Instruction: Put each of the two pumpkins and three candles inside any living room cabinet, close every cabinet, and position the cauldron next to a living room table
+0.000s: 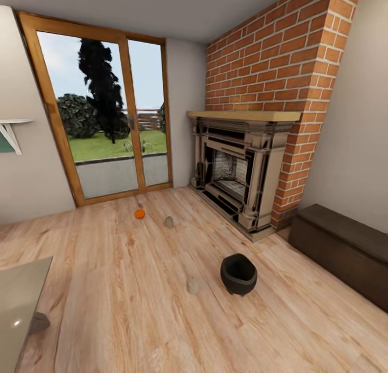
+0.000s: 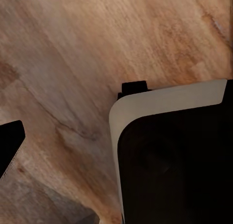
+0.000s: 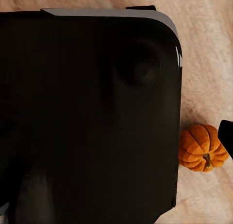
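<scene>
Two candles stand on the wood floor before you, one pumpkin near the glass door, the cauldron between fireplace and nearer candle. At right, the cabinet is cut off. Your right wrist view shows a second pumpkin, half hidden by a black body. Whether the fingers are open, you cannot tell.

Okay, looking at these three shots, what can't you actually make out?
- Third candle: head view shows two pale beige stubby candles on the wooden floor.
- Long dark-brown wooden cabinet: cut off by the head view's right edge; whether its drawers are shut is unclear.
- Small bright-orange ribbed pumpkin: partly hidden behind a large black rounded panel in the right wrist view.
- Both claws: open or shut cannot be told.
</scene>
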Available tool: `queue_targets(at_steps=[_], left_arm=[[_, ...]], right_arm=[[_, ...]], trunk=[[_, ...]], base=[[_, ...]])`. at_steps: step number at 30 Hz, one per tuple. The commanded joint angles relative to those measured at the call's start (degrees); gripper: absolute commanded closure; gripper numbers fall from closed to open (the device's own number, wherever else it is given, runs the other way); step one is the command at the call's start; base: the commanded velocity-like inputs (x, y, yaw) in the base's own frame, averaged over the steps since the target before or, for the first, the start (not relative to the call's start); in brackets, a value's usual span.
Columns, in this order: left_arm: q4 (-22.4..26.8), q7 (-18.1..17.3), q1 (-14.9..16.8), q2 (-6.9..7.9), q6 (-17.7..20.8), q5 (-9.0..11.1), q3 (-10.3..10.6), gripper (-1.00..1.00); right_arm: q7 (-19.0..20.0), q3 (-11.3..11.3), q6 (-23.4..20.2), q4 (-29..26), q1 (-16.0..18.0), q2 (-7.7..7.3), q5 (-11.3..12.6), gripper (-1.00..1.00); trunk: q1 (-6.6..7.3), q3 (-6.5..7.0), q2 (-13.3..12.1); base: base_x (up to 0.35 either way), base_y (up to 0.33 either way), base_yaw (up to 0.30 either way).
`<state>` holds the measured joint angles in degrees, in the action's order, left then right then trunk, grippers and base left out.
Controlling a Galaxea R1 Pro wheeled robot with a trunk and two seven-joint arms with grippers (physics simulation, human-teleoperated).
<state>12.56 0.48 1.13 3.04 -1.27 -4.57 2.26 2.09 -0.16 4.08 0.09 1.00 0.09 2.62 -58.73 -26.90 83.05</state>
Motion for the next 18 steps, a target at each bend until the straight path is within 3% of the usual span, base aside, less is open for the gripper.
queue_targets(at_steps=[1, 8, 18], left_arm=[[0.01, 0.05, 0.01, 0.03, -0.13, -0.50, 0.21, -1.00], [0.01, 0.05, 0.01, 0.03, -0.29, -0.52, 0.20, -1.00], [0.01, 0.09, 0.01, 0.03, -0.39, -0.52, 0.20, -1.00]], right_arm=[[0.19, -0.01, 0.23, 0.09, 0.05, 0.00, 0.28, -1.00], [0.20, -0.01, 0.23, 0.09, 0.05, 0.00, 0.28, -1.00], [0.20, 0.00, 0.23, 0.09, 0.05, 0.00, 0.28, -1.00]], trunk=[[0.00, -0.06, 0.03], [0.00, -0.06, 0.03], [0.00, -0.06, 0.03]], base=[[0.000, 0.077, -0.293], [-0.001, 0.068, -0.293], [-0.111, 0.022, -0.293]])
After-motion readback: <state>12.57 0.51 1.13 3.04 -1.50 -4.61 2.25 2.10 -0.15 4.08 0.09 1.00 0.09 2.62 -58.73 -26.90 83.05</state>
